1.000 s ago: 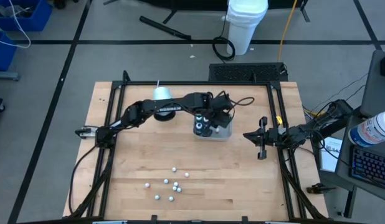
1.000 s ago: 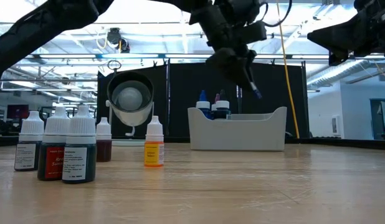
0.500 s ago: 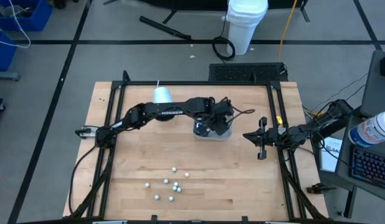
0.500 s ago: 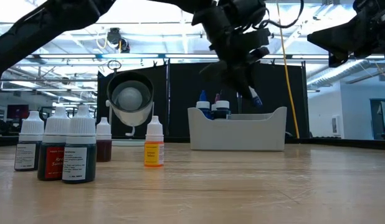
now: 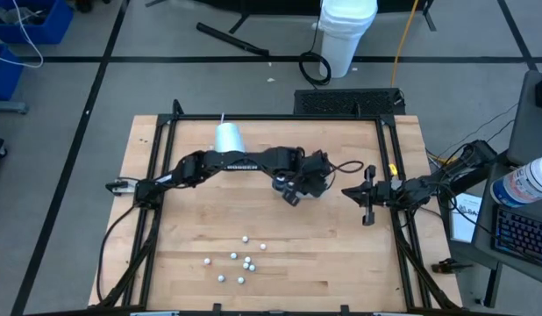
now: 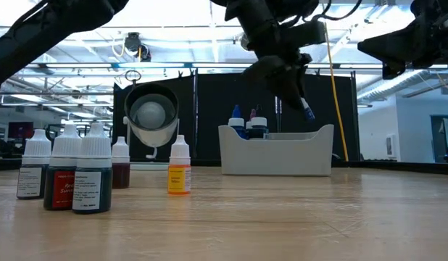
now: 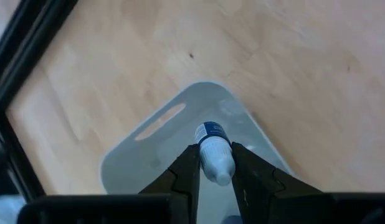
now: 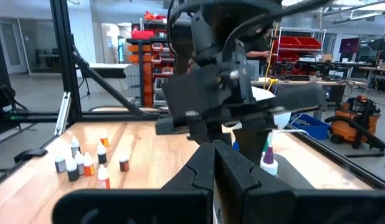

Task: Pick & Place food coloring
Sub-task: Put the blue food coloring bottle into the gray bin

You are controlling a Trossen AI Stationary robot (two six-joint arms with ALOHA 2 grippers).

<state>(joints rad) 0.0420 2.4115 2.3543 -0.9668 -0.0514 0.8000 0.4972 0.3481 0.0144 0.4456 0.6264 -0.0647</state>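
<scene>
My left gripper (image 7: 214, 163) is shut on a small food coloring bottle (image 7: 211, 143) with a blue label and hangs above the clear grey tray (image 7: 155, 121). In the low view this gripper (image 6: 285, 76) stands over the tray (image 6: 275, 156), where a few bottles (image 6: 247, 122) stand upright. Several more bottles (image 6: 64, 172) and a yellow one (image 6: 179, 174) stand on the table, seen from above as small dots (image 5: 240, 263). My right gripper (image 5: 348, 190) waits shut at the table's right edge. My left gripper pinches the bottle between its two fingers (image 7: 189, 168), on its whitish part (image 7: 220, 171). The fingers point down at a slant. The bottle is lifted clear and hangs tilted below them, its blue end (image 6: 308, 112) lowest, above the tray.
A white lamp stands near the far edge, its mouth (image 6: 151, 116) facing the low camera. A black frame (image 5: 157, 175) runs along the table's sides. Bare wood lies between the tray and the bottle group.
My left gripper, still shut on the bottle, has shifted a little toward the table's right and near edges above the tray and has turned about its wrist. The bottle's lower end has swung to the right in the low view.
</scene>
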